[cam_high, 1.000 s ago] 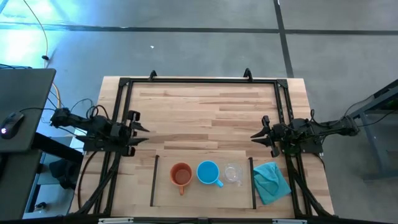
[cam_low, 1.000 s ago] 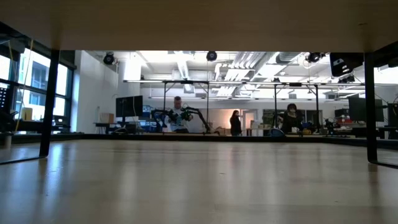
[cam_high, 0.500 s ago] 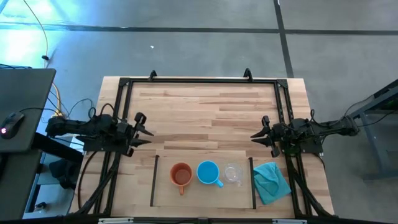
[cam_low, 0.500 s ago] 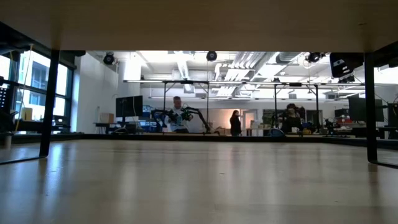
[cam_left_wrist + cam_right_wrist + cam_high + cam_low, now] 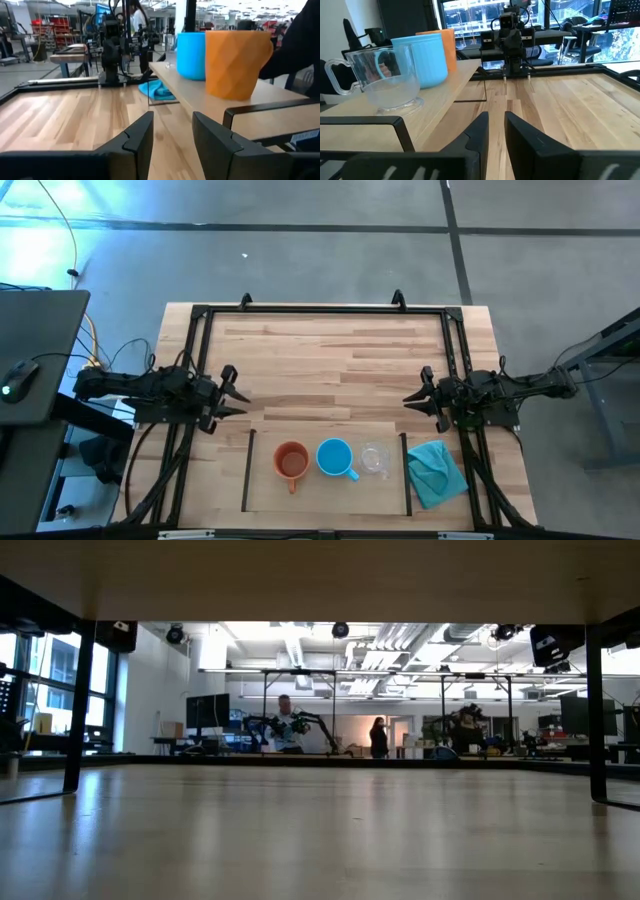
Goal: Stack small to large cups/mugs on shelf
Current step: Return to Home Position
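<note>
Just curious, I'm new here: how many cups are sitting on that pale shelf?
3, in a row on the shelf: the orange mug farthest from the teal cloth, the blue mug in the middle, the clear glass cup beside that cloth. None looks hidden.

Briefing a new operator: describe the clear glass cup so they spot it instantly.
Find the pale wooden shelf panel between two black strips. Of three vessels in a row there, the clear glass cup is the transparent end one, nearest the teal cloth.
</note>
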Action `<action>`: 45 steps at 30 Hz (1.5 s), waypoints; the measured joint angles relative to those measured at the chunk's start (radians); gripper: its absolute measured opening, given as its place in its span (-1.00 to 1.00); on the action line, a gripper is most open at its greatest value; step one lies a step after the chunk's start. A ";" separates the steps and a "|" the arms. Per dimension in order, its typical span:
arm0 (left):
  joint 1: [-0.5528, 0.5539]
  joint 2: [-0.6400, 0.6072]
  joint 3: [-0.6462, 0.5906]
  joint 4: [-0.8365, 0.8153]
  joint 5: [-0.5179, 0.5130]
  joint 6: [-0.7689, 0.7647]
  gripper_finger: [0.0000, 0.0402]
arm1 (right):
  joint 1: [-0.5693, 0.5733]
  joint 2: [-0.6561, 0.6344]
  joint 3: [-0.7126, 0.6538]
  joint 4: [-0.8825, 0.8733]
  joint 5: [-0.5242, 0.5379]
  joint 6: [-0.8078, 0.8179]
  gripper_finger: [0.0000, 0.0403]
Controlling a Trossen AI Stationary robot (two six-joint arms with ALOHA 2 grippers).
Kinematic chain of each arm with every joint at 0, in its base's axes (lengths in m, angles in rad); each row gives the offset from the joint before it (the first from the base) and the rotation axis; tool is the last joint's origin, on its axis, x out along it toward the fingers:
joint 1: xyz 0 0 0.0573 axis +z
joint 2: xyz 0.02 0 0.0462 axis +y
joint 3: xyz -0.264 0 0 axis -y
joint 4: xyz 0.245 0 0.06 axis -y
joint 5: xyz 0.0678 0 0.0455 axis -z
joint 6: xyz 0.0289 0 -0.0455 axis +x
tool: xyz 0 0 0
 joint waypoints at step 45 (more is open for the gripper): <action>0.000 0.002 0.000 -0.011 -0.053 0.019 -0.38 | 0.000 0.000 0.000 0.000 0.000 -0.001 -0.75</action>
